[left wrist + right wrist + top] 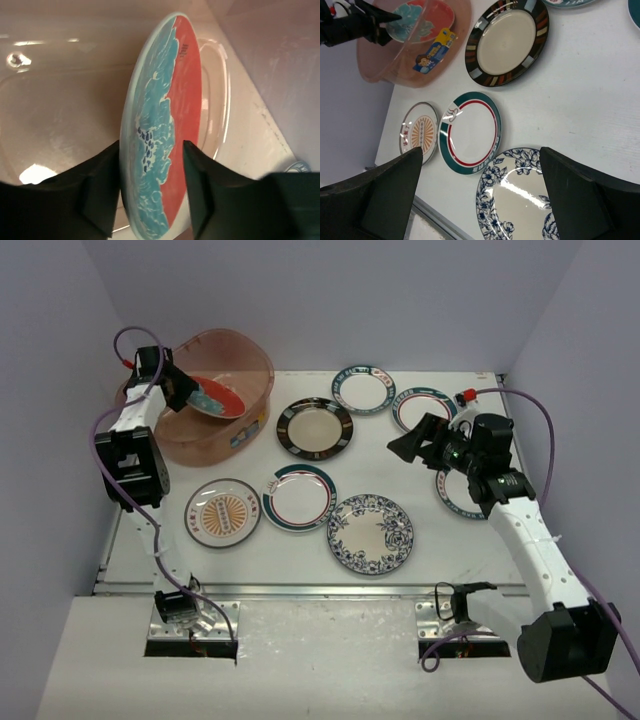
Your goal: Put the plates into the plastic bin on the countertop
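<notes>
A red-and-teal plate (216, 398) stands tilted inside the pinkish plastic bin (250, 368). My left gripper (176, 390) reaches in over the bin's left rim. In the left wrist view the plate (160, 135) stands edge-on between the fingers of that gripper (151, 145), which is open with a small gap on the right side. My right gripper (408, 440) hangs open and empty above the countertop (290, 555). Below it lie a teal-rimmed plate (470, 132) and a blue floral plate (520, 195).
A black-rimmed cream plate (314, 427) lies right of the bin. An orange sunburst plate (222, 512) sits front left. Teal-rimmed plates (452, 492) lie at the back (363, 388), back right (418, 405) and partly under the right arm. Walls close three sides.
</notes>
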{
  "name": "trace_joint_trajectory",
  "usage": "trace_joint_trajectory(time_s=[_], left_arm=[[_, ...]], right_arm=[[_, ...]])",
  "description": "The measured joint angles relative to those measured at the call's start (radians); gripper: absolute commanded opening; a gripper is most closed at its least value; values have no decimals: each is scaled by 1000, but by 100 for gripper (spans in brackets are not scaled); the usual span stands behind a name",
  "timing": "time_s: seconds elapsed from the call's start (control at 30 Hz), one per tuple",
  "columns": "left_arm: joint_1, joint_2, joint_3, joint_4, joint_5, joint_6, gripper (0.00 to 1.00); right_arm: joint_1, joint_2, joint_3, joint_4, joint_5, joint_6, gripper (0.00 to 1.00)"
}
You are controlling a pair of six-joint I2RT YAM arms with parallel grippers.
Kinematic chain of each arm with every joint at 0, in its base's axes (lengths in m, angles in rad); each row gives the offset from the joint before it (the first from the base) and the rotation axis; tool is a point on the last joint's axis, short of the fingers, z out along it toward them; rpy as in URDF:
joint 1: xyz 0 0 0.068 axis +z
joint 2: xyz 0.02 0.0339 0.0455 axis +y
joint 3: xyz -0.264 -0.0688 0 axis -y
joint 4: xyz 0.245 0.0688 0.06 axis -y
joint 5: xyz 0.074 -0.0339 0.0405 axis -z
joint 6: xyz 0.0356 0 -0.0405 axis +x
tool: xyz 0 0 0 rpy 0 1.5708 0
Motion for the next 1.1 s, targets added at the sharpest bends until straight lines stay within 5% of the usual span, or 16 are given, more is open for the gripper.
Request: trace_joint_trajectory(time_s=[0.07, 0.1, 0.3, 0.63, 1.1], left_arm=[[-3, 21, 53, 0, -3, 1, 94], [-4, 31, 79, -1, -6, 3, 100], [-5, 142, 284, -107, -15, 7, 100], [-5, 122, 245, -201, -2, 2, 100], [78, -249, 64, -129, 179, -25, 100]], right_arm=[[0, 34, 0, -15, 11, -15, 99], [0, 50, 0, -26, 19, -22, 99], [0, 139, 2, -61, 86, -31, 99], [2, 359, 51, -21, 63, 101, 99], [78, 812, 391, 57, 13, 167, 99]])
